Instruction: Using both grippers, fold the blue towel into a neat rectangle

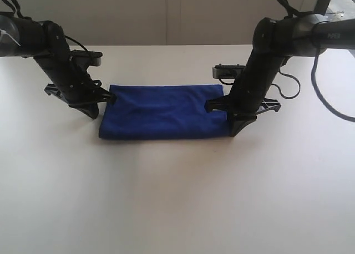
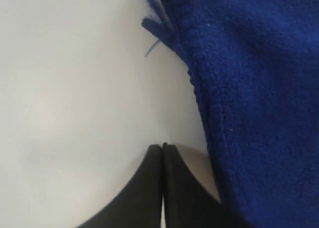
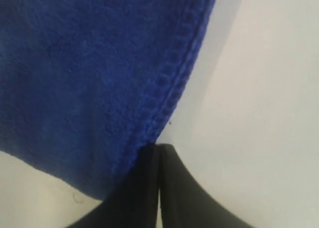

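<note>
I see a white table with a pale wall behind it. The towel lies flat on this table as a blue rectangle. Its long axis runs from left to right in the exterior view, and one short end points toward each arm.

At the left end of the towel is the left gripper. Its jaws are pressed together and nothing is between them. The tips are low over the table, just beside the left edge of the towel. In the left wrist view a loose thread sticks out from the towel edge, apart from the jaw tips.

At the right end of the towel is the right gripper. Its jaws are also closed tight, and I see no cloth pinched in them. The tips are at the stitched hem of the towel. If they touch it or only stand beside it, I cannot tell.
</note>
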Available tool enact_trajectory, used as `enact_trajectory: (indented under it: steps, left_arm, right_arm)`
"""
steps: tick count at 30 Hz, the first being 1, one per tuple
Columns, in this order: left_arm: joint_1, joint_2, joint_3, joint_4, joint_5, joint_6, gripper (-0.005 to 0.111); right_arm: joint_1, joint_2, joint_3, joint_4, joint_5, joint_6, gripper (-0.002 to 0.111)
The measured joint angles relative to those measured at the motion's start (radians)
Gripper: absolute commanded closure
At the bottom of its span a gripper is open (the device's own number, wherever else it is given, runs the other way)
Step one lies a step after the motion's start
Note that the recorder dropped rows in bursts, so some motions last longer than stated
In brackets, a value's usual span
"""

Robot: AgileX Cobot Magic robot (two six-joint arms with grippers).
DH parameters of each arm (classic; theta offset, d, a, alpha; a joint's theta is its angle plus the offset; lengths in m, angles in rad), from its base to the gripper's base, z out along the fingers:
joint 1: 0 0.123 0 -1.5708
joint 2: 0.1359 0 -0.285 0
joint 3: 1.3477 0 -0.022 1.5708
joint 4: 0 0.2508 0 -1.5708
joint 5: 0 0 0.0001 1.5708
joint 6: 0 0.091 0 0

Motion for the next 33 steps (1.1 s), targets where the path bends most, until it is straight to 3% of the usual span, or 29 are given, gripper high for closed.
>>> enact_trajectory:
  steps: [17,27,33]
  left_arm:
    - [0.011,0.000,0.000,0.000,-0.050,0.004,0.107]
    - [0.131,-0.082,0.000,0.000,0.132,0.006,0.107]
    - [0.154,-0.165,0.028,0.000,0.199,0.006,0.107]
  right_arm:
    - [-0.001,0.000,0.000,-0.046,-0.031,0.017,0.108]
    - [-0.084,-0.045,0.001,-0.071,-0.052,0.037,0.108]
    - [-0.108,-0.160,0.016,-0.075,-0.061,0.038,0.108]
